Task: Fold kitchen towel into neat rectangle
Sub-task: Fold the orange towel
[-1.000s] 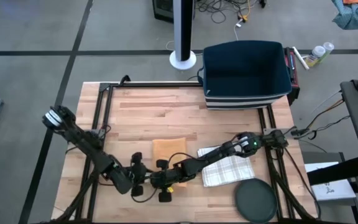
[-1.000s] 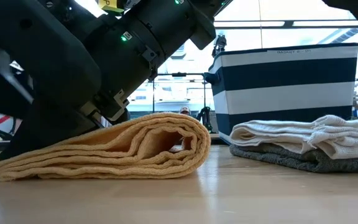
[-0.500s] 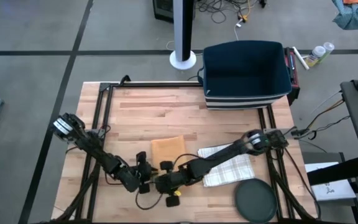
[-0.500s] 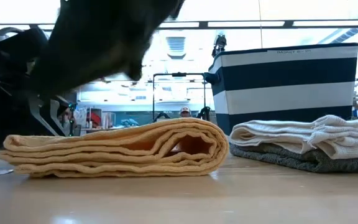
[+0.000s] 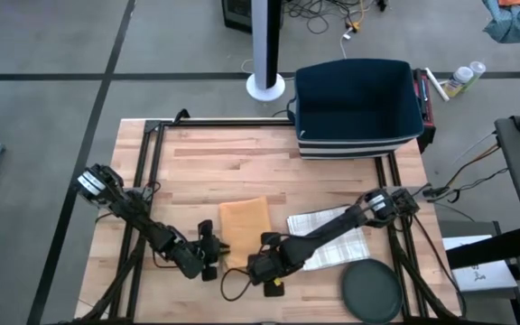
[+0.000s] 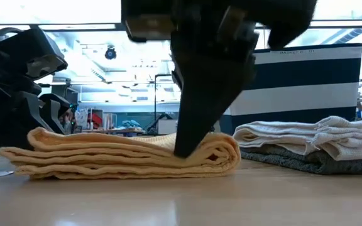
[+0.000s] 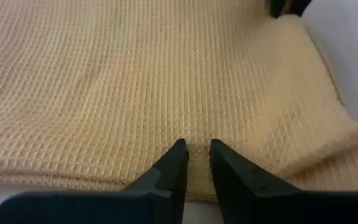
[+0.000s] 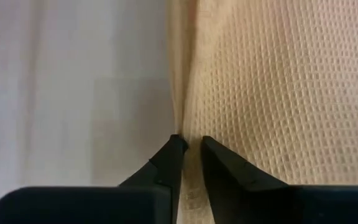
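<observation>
low view shows our yellow towel folded flat at the table's front middle; left gripper and right gripper sit narrowly parted at opposite edges, pinching nothing we can see. fold looks finished; next we'd square edges or back off

Bright, even overhead light; low view backlit, foreground arm blurred.

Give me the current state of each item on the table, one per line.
Yellow waffle towel: folded in layers, flat on the table.
White towel: folded, lying on a grey towel.
Striped basket: upright, interior looks empty.
Dark round disc: flat at the table's near right corner.
Left end effector: narrow gap, at the yellow towel's edge.
Right end effector: narrow gap, at its side edge.
</observation>
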Robot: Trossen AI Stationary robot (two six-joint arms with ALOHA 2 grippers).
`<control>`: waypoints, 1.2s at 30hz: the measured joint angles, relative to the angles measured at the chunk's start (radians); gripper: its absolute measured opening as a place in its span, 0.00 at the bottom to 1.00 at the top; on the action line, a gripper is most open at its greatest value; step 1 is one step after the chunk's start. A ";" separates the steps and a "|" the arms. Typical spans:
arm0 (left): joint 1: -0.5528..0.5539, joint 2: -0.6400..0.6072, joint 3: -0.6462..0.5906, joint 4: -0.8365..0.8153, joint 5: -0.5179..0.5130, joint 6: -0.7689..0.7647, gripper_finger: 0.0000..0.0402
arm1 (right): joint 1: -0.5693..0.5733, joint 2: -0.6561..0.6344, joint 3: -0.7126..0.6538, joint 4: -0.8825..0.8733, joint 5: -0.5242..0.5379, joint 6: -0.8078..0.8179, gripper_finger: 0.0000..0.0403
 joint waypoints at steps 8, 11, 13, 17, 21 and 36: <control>0.000 -0.009 0.000 0.021 0.015 0.024 0.16 | 0.018 -0.074 0.021 -0.009 0.060 0.025 0.10; 0.000 -0.014 0.001 0.019 0.016 0.025 0.17 | 0.027 -0.105 0.017 -0.067 0.123 0.027 0.11; 0.000 -0.018 0.001 0.020 0.018 0.025 0.17 | 0.027 -0.101 0.009 -0.112 0.131 0.037 0.12; 0.000 -0.020 0.001 0.023 0.018 0.025 0.18 | 0.023 -0.085 -0.055 -0.054 0.121 0.051 0.13; 0.000 -0.041 0.001 0.028 0.017 0.031 0.17 | 0.013 -0.058 -0.124 0.042 0.098 0.060 0.12; 0.013 -0.159 0.003 0.118 -0.038 0.193 0.17 | -0.023 -0.223 -0.103 -0.178 0.261 0.005 0.09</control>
